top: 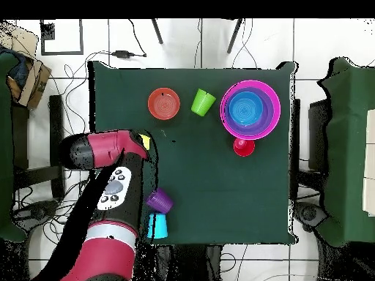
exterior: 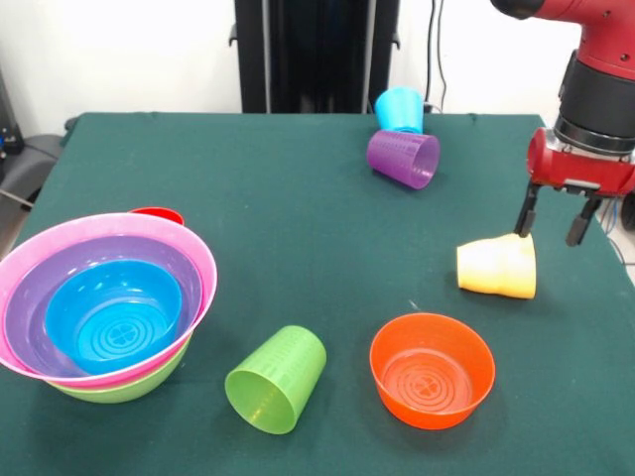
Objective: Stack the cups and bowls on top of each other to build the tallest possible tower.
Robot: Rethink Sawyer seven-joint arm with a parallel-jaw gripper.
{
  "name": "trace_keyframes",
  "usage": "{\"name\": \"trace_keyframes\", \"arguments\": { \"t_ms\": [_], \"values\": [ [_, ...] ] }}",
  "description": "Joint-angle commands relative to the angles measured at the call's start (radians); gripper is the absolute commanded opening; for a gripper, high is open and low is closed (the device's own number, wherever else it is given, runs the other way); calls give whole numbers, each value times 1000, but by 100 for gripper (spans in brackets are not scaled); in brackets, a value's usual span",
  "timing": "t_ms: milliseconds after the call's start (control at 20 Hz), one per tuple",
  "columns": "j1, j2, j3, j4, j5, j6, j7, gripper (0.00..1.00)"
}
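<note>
**Mia:** Where is the yellow cup [exterior: 497,266]?

**Ben:** It lies on its side on the green table [exterior: 298,208]. Its open end faces the table's edge. The gripper [exterior: 554,223] hangs right over it. One black finger [exterior: 525,214] comes down at the cup's back end. I can't tell if it touches. The other finger sticks out past the cup, over bare table. The fingers are apart and hold nothing.

**Mia:** Why is the gripper there?

**Ben:** I think it wants this cup next. The cup is tipped over, so it may roll if it gets bumped.

**Mia:** Where is the tower [exterior: 104,309]?

**Ben:** Far across the table. The blue bowl [exterior: 112,315] sits in the purple bowl [exterior: 40,288]. That one sits in the pink bowl [exterior: 203,268], and a lime green bowl [exterior: 124,389] is under them all. Big bowls go low so the pile stays steady.

**Mia:** What else is out?

**Ben:** The orange bowl [exterior: 433,369] stands alone near the yellow cup. The green cup [exterior: 276,379] lies tipped beside it. The purple cup [exterior: 404,158] and the light blue cup [exterior: 400,109] lie touching at the far side. Something small and red [exterior: 157,214] peeks out behind the tower.
</note>
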Motion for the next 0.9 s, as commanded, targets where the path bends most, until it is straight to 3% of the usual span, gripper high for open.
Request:
{"name": "trace_keyframes", "arguments": {
  "t_ms": [50, 900],
  "values": [
    [12, 68, 50, 67, 31, -93, 219, 100],
    [26, 106, 33, 74, 61, -158, 208, 100]
  ]
}}
